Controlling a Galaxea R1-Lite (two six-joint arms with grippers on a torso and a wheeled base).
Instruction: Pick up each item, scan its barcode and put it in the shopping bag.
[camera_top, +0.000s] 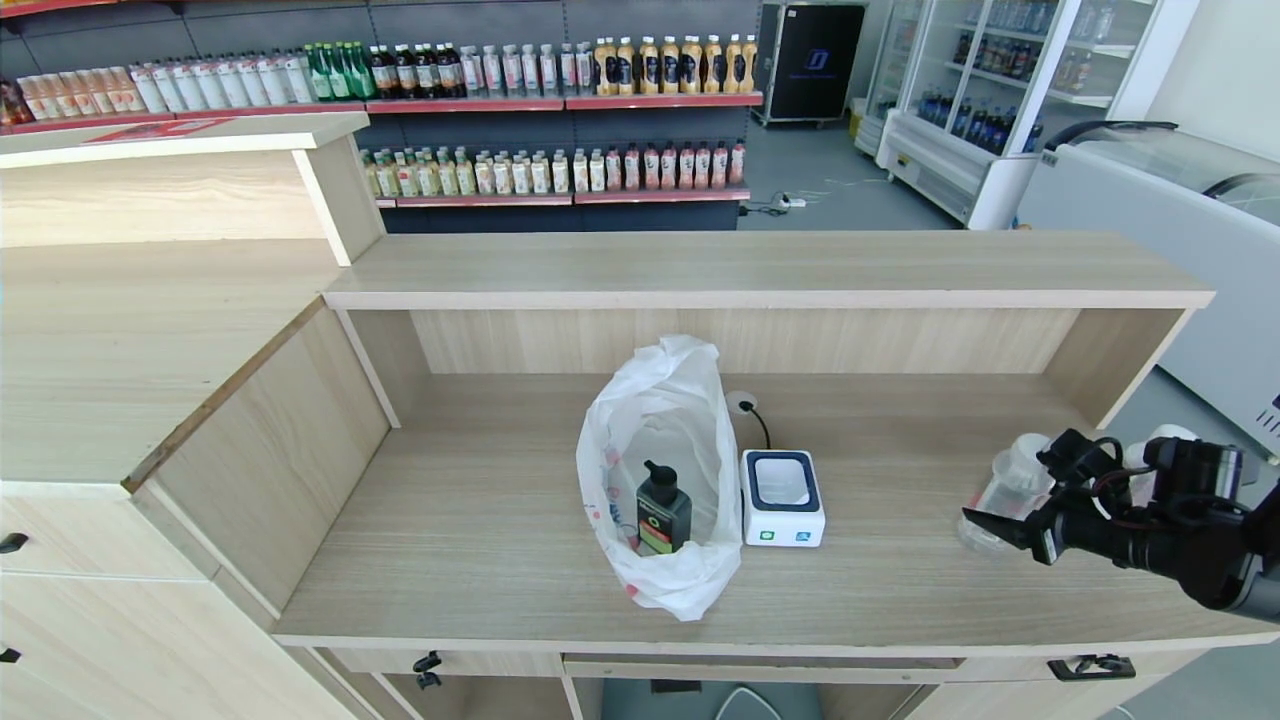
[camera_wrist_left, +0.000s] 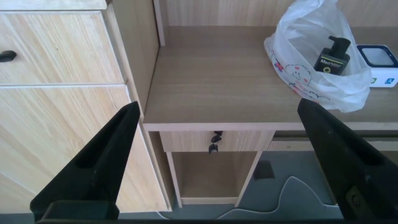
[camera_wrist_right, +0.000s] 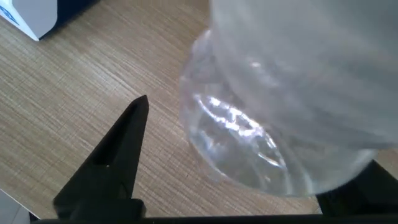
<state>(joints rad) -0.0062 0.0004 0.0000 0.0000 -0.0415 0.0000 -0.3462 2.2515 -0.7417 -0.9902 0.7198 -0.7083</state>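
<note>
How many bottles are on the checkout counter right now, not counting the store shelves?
2. A dark pump bottle stands inside the shopping bag; a clear bottle sits on the counter, far right, inside the right gripper. More may be hidden behind that arm.

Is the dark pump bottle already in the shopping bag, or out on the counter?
In the bag: the pump bottle stands upright inside the open white shopping bag.

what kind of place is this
Most likely a small shop's checkout: shelves of bottled drinks behind, glass-door fridges at the right, and a barcode scanner beside a shopping bag on the wooden counter.
</note>
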